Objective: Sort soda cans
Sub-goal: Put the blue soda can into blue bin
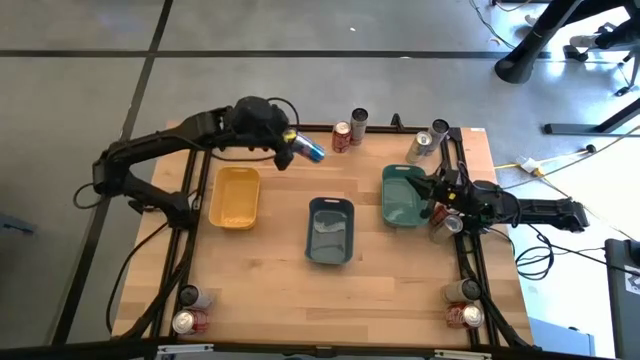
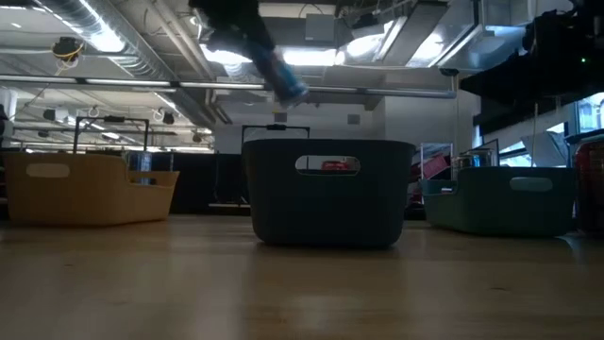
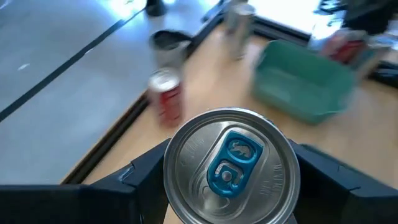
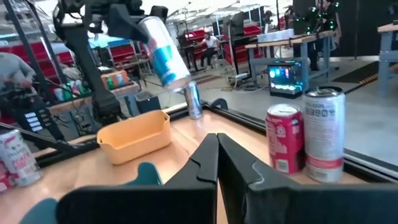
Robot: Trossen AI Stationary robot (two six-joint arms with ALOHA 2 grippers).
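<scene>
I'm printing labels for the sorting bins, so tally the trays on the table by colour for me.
Yellow tray: 1
Grey-blue tray: 1
Teal tray: 1
Total: 3 trays

The can (image 3: 231, 168) I hold in my left gripper (image 3: 231, 186) is smooth bright metal, its brushed silver top carrying a glossy blue pull-tab, and my fingers (image 3: 146, 177) are matt black plastic. The table (image 1: 280, 270) is pale wood with a faint satin sheen. The yellow tray (image 1: 235, 196), grey-blue tray (image 1: 331, 231) and teal tray (image 1: 403, 195) look like smooth matt plastic.
</scene>
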